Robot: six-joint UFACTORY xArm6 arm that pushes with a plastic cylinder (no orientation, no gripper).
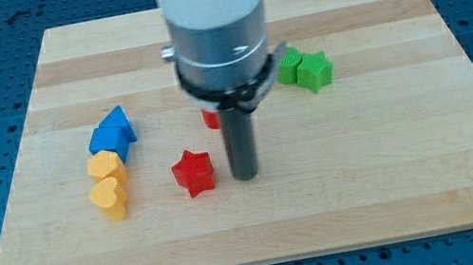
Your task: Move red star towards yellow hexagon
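Nearest you, the yellow heart (110, 199) sits just below the yellow hexagon (104, 166). The red star (193, 171) lies to their right, apart from them. Your tip (245, 176) stands just right of the star (no jaws here, nothing gripped), contact unclear. You're lined up; next, push leftward, slightly up.
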